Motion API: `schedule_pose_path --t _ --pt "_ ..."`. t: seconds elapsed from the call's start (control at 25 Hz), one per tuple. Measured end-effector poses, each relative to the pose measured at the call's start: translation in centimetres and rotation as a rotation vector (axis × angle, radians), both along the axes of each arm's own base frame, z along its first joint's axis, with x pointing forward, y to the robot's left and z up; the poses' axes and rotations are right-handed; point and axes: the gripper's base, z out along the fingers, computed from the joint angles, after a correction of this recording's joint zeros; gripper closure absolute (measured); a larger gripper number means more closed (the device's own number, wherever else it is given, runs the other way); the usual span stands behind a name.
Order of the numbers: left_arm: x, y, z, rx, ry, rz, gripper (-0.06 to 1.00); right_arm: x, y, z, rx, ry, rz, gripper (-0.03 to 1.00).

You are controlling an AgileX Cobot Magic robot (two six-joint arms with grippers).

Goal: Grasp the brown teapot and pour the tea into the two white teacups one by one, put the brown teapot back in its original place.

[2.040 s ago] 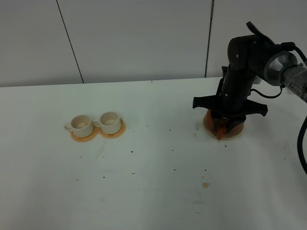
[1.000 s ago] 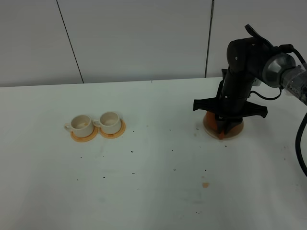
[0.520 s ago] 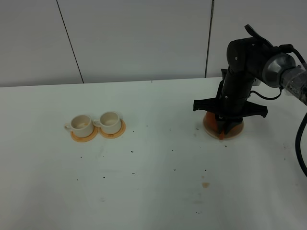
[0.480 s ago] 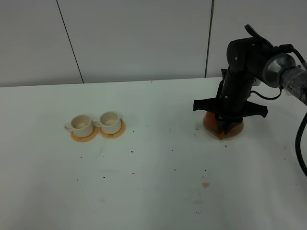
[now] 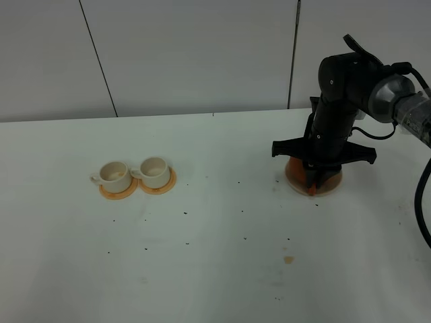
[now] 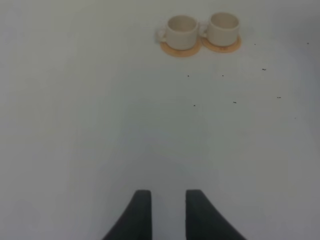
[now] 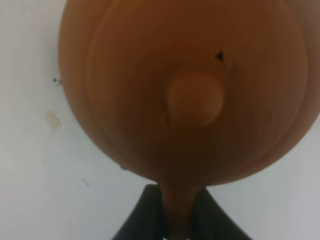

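The brown teapot [image 5: 295, 172] sits on its pale saucer [image 5: 293, 187] at the right of the table, mostly hidden under my right arm. In the right wrist view the teapot [image 7: 190, 95] fills the frame, with its lid knob in the middle. My right gripper [image 7: 177, 212] is shut on the teapot's loop handle, one finger on each side. The two white teacups [image 5: 113, 174] [image 5: 155, 171] stand side by side on orange coasters at the left. They also show in the left wrist view [image 6: 181, 31] [image 6: 223, 27]. My left gripper [image 6: 164, 215] hangs above bare table, slightly open and empty.
Two orange coasters [image 5: 120, 193] [image 5: 165, 186] lie under the cups. Small dark specks and a brownish stain [image 5: 288, 259] mark the white table [image 5: 215, 269]. A grey panelled wall stands behind. The left arm is out of the exterior view.
Two seconds ago the right arm shifted slightly over the teapot. Since then it has held still. The cups and the left gripper have not moved.
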Motion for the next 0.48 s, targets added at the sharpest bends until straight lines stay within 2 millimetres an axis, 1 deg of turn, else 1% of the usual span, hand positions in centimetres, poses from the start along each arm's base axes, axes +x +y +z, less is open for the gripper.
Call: schedule_pose_path --t 0.16,0.48 --pt "0.0 0.0 0.0 -0.001 0.0 0.0 0.7 0.02 -0.09 -0.01 -0.011 -0.003 0.006 0.87" --pt "0.0 0.0 0.0 -0.001 0.0 0.0 0.7 0.05 -0.32 0.67 -0.03 -0.027 0.013 0.87"
